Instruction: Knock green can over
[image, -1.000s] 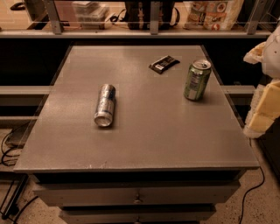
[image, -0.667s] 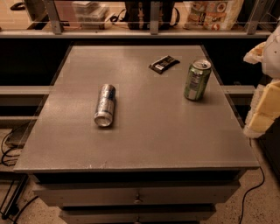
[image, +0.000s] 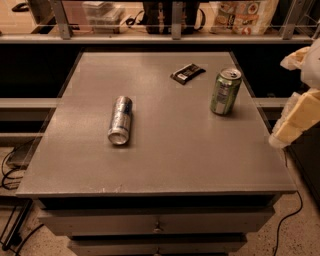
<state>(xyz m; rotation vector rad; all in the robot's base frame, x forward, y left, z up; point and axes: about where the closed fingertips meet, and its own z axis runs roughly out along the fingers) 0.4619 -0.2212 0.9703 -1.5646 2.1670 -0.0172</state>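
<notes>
The green can (image: 225, 91) stands upright on the grey table (image: 170, 165), near its right edge and toward the back. It has green sides with pale markings and a silver top with a pull tab. My gripper (image: 294, 122) is a pale cream shape at the right edge of the view. It hangs beside the table's right edge, to the right of the can and nearer the front, apart from it.
A slim silver-and-blue can (image: 120, 120) lies on its side left of centre. A small dark packet (image: 187, 73) lies behind and left of the green can. A railed shelf (image: 170, 35) with bags runs along the back. Cables (image: 12, 170) lie on the floor.
</notes>
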